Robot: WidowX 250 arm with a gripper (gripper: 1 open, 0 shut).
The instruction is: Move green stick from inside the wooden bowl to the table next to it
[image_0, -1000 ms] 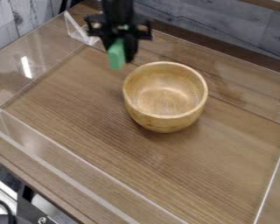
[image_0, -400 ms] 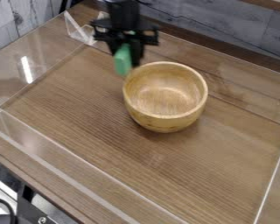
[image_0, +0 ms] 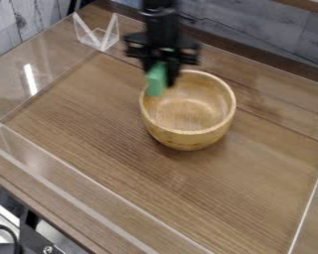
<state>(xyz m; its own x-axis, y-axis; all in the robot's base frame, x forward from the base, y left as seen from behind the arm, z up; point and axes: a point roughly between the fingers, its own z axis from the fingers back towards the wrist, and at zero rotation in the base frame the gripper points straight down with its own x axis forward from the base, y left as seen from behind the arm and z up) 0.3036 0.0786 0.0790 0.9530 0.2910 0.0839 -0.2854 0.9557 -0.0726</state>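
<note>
Upper centre of the frame: the gripper (image_0: 161,69), pointing down, is clenching the green stick (image_0: 158,79), which is hanging long axis upright over the wooden bowl's (image_0: 189,111) upper-left rim; bare table (image_0: 82,119) is lying to the left.

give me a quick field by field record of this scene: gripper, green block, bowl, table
gripper: black gripper pointing down, shut on the green block
green block: small flat bright-green stick held upright between the fingers, over the bowl's far-left rim, in the air
bowl: round light-tan wooden bowl, upright, nothing lying inside it
table: brown wood-grain tabletop with low clear acrylic walls
task state: stick not yet set in the bowl
</note>
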